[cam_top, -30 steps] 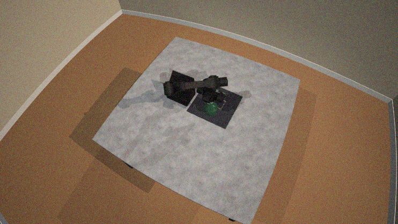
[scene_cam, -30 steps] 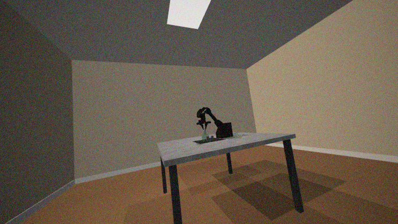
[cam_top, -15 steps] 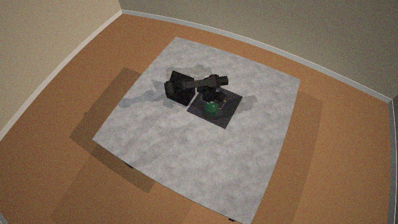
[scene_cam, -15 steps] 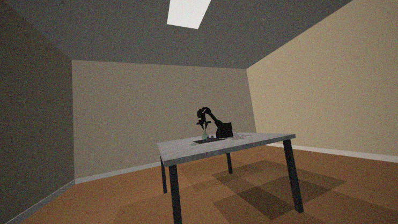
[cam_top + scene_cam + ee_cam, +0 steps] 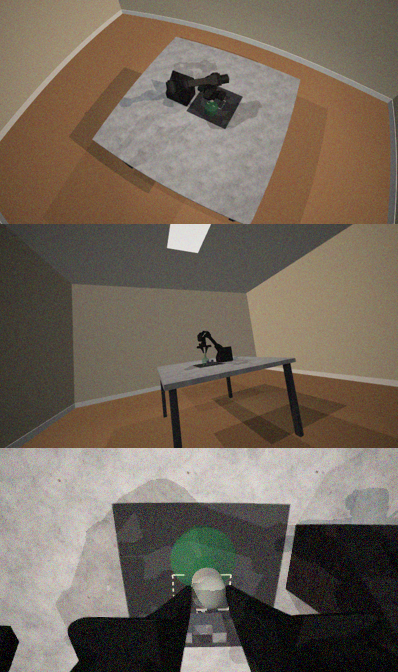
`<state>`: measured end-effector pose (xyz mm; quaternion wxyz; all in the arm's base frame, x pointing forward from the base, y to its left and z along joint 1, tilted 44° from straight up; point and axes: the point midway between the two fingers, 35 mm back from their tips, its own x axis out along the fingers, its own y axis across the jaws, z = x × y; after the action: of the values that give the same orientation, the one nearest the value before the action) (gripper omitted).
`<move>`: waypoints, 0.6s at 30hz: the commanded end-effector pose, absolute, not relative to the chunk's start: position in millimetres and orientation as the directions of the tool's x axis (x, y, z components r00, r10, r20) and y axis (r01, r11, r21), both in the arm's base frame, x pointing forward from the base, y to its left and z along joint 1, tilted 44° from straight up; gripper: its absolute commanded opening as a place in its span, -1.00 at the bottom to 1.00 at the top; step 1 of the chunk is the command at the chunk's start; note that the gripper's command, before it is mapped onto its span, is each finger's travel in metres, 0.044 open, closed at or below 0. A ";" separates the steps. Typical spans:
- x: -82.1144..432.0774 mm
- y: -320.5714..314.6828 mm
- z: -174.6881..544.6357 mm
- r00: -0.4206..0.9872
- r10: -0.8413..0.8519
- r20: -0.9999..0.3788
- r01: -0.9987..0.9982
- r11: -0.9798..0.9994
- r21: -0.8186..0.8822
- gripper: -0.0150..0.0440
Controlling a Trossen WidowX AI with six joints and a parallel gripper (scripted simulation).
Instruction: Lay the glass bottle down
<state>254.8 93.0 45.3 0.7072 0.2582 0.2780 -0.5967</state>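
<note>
wrist view, with the top and exterior views: grasp of a glass bottle [image 5: 211,107] [image 5: 205,359] [image 5: 202,550] by its neck. the gripper [image 5: 213,97] [image 5: 205,352] [image 5: 208,590] is partly closed, its two fingers bearing on the pale upper end of the neck, one to each side. the bottle is upright, its green body low over the dark mat [image 5: 227,122] [image 5: 200,366] [image 5: 140,518]; whether its base touches the mat cannot be told. the dashed outline [image 5: 225,104] [image 5: 230,576] lies partly behind the neck in the wrist view.

handling (judged): the glass is likely light to moderate in weight, stiff, smooth and brittle. the neck is the natural hold, being slim enough for the fingers; the wide body hangs beneath it and may swing or slip round if tilted fast. a firm, even grip and a slow lowering are called for, since a knock against the rest or the mat could break it.

surface and room: the mat lies on a mottled grey table [image 5: 211,155] [image 5: 228,368] [image 5: 40,508] with dark legs, beside the black block [image 5: 224,354] [image 5: 345,568] at the arm's foot. the floor [image 5: 348,155] [image 5: 133,418] is orange-brown, the walls beige and grey; a bright ceiling panel [image 5: 188,237] shows overhead.
</note>
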 end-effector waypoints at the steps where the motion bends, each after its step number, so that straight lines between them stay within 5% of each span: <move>1: 254.0 101.5 40.4 0.133 -0.696 -0.706 0.987 0.155 0.034 -0.07; 18: 252.9 110.0 34.6 0.134 -0.712 -0.689 0.988 0.154 0.033 -0.07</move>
<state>253.5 102.3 39.7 0.7103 0.2506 0.2692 -0.6002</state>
